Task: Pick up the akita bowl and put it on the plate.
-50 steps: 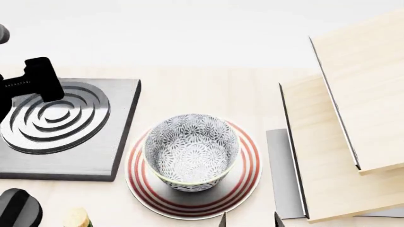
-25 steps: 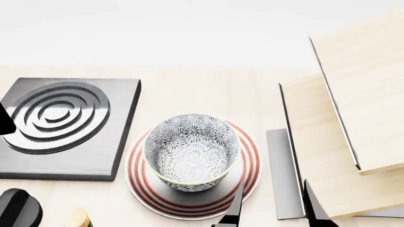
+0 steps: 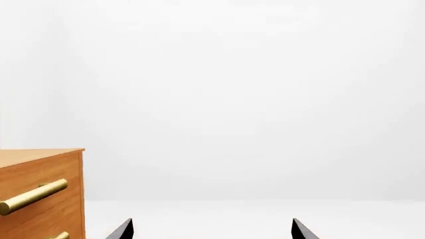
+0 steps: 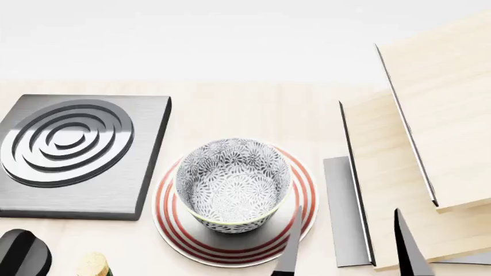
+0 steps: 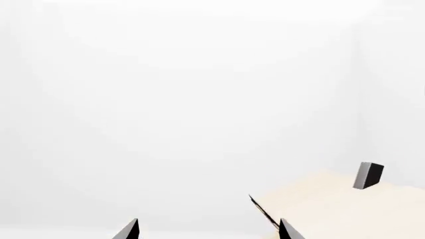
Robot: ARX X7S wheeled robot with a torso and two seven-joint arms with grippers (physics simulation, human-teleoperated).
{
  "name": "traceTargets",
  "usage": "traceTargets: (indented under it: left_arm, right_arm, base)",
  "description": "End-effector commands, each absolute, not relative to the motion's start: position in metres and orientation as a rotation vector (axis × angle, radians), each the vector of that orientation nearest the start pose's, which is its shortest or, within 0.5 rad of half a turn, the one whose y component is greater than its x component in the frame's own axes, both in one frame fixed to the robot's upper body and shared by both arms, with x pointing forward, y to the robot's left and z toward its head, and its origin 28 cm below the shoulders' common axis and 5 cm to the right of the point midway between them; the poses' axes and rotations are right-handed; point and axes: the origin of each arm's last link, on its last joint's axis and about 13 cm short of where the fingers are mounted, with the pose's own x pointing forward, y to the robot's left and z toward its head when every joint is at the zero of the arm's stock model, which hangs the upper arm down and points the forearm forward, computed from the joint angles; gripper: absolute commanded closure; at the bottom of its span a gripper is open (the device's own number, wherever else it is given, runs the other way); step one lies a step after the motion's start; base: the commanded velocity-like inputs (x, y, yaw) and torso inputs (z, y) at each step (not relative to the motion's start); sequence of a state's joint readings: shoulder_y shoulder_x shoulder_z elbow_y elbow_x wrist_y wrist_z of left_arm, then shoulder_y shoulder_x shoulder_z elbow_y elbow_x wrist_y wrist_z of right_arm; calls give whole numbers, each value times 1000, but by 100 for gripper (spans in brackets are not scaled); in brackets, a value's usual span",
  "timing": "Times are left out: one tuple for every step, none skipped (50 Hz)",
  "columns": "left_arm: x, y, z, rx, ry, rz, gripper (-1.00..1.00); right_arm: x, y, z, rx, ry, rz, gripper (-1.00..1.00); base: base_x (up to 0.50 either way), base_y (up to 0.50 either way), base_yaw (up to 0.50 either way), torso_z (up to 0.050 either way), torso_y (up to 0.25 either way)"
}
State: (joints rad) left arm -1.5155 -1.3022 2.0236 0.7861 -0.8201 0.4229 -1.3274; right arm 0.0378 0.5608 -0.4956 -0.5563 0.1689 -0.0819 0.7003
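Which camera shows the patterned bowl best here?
The head view: the deep white ceramic bowl with grey-black floral pattern sits whole on the red-ringed white plate. Both wrist views face pale background and show none of it.

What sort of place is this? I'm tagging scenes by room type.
Probably a simulated kitchen counter: a grey square burner with rings, the akita bowl sitting on the red-ringed plate, and a wooden drawer cabinet nearby.

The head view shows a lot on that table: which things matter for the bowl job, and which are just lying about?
Part of the job:
- akita bowl, already sitting on the plate
- plate, red-ringed

Just lying about:
- grey square burner
- pale wooden boards
- black knob
- cork-topped thing, mostly cut off
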Motion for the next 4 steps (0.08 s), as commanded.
traceTargets:
  left_arm:
    - [128,240,206,59,-488,-7,-100]
    - [126,240,207,56,-507,-24,-100]
    - [125,240,207,58,-514,-33,-100]
    - [124,240,206,56,-515,-37,-100]
  right_arm:
    - [159,-92,127,-52,-592,-15,-100]
    - [157,-92,128,-53,-601,-14,-100]
    - [156,-92,129,-55,-611,-12,-100]
    - [155,-92,130,-59,-620,-14,-100]
  base:
    - [0,0,0,0,0]
    - [0,0,0,0,0]
    - [0,0,0,0,0]
    - [0,0,0,0,0]
